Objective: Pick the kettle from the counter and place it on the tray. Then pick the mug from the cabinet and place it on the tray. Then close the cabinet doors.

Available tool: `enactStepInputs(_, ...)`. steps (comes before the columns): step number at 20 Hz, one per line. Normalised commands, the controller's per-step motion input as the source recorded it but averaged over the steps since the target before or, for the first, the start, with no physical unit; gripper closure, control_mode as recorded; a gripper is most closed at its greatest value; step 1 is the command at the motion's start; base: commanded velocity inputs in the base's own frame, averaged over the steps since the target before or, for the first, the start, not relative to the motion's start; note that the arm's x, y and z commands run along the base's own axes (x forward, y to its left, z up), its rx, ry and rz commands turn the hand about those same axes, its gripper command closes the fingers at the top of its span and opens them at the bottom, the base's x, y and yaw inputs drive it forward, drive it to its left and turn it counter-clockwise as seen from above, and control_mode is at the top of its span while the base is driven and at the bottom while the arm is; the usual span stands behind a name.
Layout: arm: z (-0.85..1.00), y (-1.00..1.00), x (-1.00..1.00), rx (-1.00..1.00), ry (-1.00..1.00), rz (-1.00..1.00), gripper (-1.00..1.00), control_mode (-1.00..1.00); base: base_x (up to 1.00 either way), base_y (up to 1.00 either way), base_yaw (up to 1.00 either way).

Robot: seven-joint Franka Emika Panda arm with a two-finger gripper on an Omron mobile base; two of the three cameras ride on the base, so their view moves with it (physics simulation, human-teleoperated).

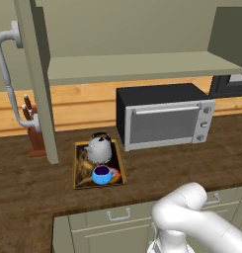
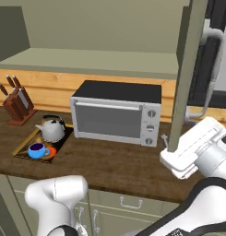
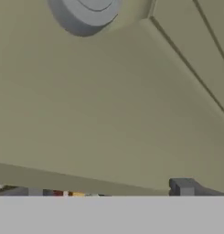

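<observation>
The silvery kettle [image 1: 99, 148] [image 2: 52, 129] stands on the back half of the tray [image 1: 75, 168] [image 2: 22, 145]. The blue mug [image 1: 102, 174] [image 2: 37, 150] sits in front of it on the same tray, on the dark counter [image 1: 167, 168] [image 2: 119, 161]. The cabinet [image 1: 142, 66] [image 2: 86, 60] stands with both doors swung out: left door [image 1: 41, 84], right door [image 2: 186, 69]. My gripper [image 2: 172, 156] [image 3: 109, 189] is open, right at the outer face of the right door near its lower edge. The door's panel and a handle mount [image 3: 88, 11] are close before the hand.
A silver toaster oven [image 1: 164, 121] [image 2: 116, 115] stands on the counter right of the tray. A knife block [image 1: 33, 128] [image 2: 15, 106] is at the back left. Long bar handles [image 1: 6, 74] [image 2: 211, 69] stick out from both doors. Drawers [image 1: 117, 222] run below the counter.
</observation>
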Motion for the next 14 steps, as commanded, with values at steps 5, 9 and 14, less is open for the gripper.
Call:
enactStepInputs(5, 0.29, 1.0, 0.37, -0.14, 0.0, 0.0, -1.0, -1.0, 0.0, 0.0, 0.0)
enactStepInputs(9, 0.3, 1.0, 0.39, -0.14, 0.0, 0.0, -1.0, -1.0, 0.0, 0.0, 0.0)
enactStepInputs(14, 0.3, 0.96, 0.43, -0.13, 0.0, -0.01, -1.0, -1.0, 0.0, 0.0, 0.0)
